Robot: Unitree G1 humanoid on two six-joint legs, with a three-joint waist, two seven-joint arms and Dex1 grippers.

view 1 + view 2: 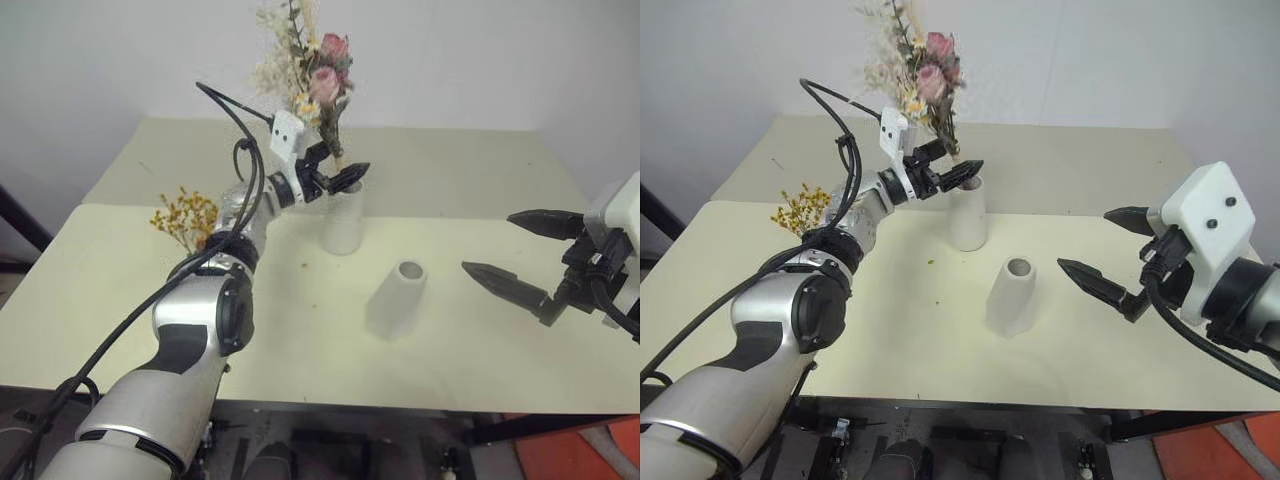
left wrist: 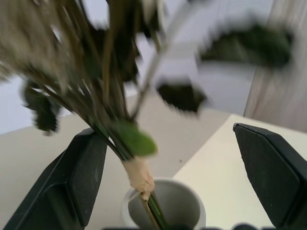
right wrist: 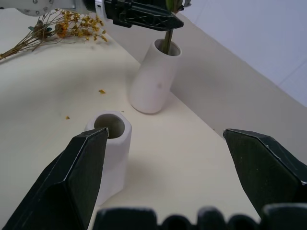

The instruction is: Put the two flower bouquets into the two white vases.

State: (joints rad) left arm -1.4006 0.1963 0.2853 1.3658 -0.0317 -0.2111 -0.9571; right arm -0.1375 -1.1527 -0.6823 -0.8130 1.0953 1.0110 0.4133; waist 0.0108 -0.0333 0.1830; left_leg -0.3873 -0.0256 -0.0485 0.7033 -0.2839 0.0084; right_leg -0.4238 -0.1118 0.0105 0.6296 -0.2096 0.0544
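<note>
**poster1:** Black fingers on the left claw (image 1: 958, 175) are spread wide, one on each side of the rose bunch (image 1: 312, 62), gripping nothing. The stems drop between them into the far vase (image 1: 968, 215), and the wrapped part sits right at its mouth (image 2: 163, 203).

**poster2:** So that bunch stands on its own?

**poster1:** Yep, upright in the vase, blooms above the claw. The near vase (image 1: 396, 298) stands in the middle of the table (image 1: 480, 250) with nothing in it.

**poster2:** And the right side?

**poster1:** Right claw (image 1: 525, 255) hangs open over the table, holding nothing, well apart from the near vase and pointed toward it. The yellow bunch (image 1: 185, 217) lies flat on the table by the left arm, apart from both vases.
</note>
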